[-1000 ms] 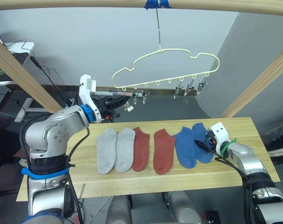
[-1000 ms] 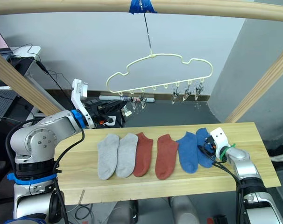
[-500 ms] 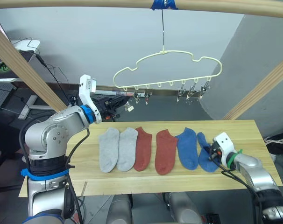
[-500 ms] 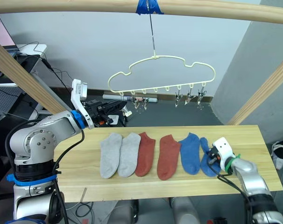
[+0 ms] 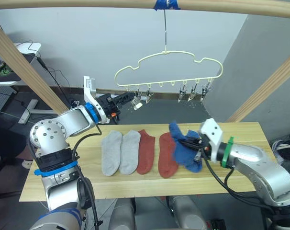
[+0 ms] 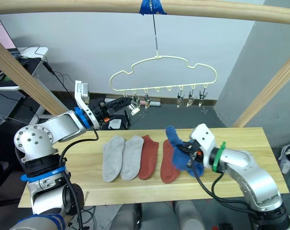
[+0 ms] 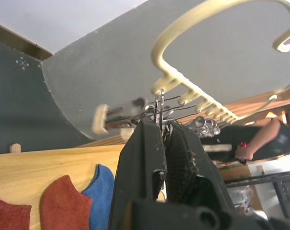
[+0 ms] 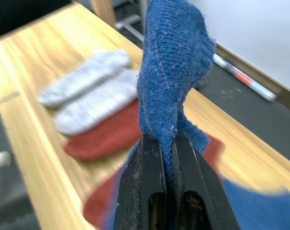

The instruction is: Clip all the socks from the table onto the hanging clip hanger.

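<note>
**A:** Start at the right tool — what's it got?

**B:** Its fingers are clamped on a blue sock, pinched near one end so the rest stands up out of the grip. In the head view that sock is lifted off the tabletop, over the second blue sock and just right of the nearer red sock.

**A:** And the left tool?

**B:** Raised to the hanger, at the clips on its left end. The fingers look nearly together on a clip, but I cannot tell whether they are squeezing it.

**A:** What's left lying flat?

**B:** Left of the hanger's middle, below it: two grey socks and the other red sock, in a row with the rest.

**A:** What could go wrong?

**B:** The grip is narrow and the fabric soft; on the way up to the hanger the sock may slip out or flop away from the clip. And the hanger hangs free, so a push could swing it off line.
</note>
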`<action>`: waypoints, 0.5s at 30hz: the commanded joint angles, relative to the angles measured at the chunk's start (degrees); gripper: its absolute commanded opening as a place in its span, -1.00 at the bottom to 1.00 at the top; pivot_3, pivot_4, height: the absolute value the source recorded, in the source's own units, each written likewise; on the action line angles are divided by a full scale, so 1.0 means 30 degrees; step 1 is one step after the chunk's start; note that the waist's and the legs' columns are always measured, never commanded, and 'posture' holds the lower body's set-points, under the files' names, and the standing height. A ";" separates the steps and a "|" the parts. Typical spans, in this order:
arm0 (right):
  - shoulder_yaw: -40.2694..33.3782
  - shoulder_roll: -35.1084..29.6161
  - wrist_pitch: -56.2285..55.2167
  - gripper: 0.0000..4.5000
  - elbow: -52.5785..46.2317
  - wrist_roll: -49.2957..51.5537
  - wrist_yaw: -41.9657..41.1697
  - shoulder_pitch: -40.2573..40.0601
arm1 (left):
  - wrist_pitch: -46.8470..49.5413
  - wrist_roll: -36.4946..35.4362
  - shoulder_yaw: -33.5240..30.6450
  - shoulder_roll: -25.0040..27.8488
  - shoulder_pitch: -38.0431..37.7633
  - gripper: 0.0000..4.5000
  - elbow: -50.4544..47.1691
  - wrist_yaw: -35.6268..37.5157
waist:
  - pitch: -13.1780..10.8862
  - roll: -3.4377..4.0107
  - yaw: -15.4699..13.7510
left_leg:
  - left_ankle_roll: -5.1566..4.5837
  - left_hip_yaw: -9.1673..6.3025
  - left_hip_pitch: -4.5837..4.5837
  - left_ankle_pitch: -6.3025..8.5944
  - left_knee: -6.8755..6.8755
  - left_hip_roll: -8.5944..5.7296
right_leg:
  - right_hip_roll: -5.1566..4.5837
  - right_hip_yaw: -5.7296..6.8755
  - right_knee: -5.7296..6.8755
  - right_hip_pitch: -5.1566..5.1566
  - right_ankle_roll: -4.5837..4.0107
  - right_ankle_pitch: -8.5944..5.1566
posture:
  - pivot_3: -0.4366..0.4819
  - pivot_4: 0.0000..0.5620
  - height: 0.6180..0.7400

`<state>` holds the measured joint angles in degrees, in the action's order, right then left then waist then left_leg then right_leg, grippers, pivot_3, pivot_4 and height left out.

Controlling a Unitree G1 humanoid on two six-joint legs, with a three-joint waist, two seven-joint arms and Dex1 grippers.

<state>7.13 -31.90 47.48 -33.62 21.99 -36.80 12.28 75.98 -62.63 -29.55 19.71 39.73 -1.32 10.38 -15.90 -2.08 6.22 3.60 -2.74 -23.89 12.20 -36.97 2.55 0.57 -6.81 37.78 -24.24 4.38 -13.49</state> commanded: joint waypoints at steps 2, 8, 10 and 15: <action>0.3030 0.2359 -0.0531 -0.98 0.1601 -0.1322 0.1217 0.2470 | 0.0259 -0.1236 -0.0204 0.0022 0.0498 -0.97 -0.0355 -0.0508 | 0.0011 -0.0025 0.0056 | 0.0000 -0.0007 -0.0001 0.0000 0.0005 0.0006 | 0.0003 0.0010 -0.0005 -0.0004 -0.0002 -0.0001 | -0.26 -0.22 1.00; 0.4130 0.3880 -0.1425 -0.98 0.3922 -0.2491 0.1672 0.4531 | 0.0286 -0.1910 -0.0131 0.0192 0.0358 -0.97 -0.0577 -0.1001 | 0.0011 -0.0025 -0.0001 | 0.0002 -0.0013 -0.0036 -0.0001 0.0009 0.0002 | -0.0005 0.0016 0.0014 -0.0037 -0.0008 0.0000 | -0.24 -0.22 1.00; 0.4211 0.4135 -0.1537 -0.98 0.4220 -0.2605 0.1614 0.4808 | 0.0213 -0.1968 0.0027 0.0332 0.0259 -0.97 -0.0653 -0.1012 | 0.0011 -0.0024 -0.0007 | 0.0003 -0.0010 -0.0042 0.0000 0.0007 -0.0002 | -0.0011 0.0015 0.0007 -0.0039 -0.0013 0.0003 | -0.24 -0.22 1.00; 0.4160 0.4831 -0.1894 -0.98 0.5128 -0.2856 0.1578 0.5760 | 0.0121 -0.2231 0.0083 0.0309 0.0146 -0.97 -0.0687 -0.1171 | 0.0010 -0.0024 -0.0009 | 0.0003 -0.0025 -0.0041 0.0000 0.0012 0.0002 | -0.0008 0.0031 0.0015 -0.0043 -0.0013 0.0003 | -0.23 -0.22 1.00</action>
<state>19.59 -17.98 43.48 -17.39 13.99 -32.14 27.96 77.01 -67.37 -29.42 20.11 40.15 -1.55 6.81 -15.87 -2.15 6.19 3.62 -2.81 -24.01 12.20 -36.94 2.55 0.55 -6.73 37.83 -24.37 4.34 -13.48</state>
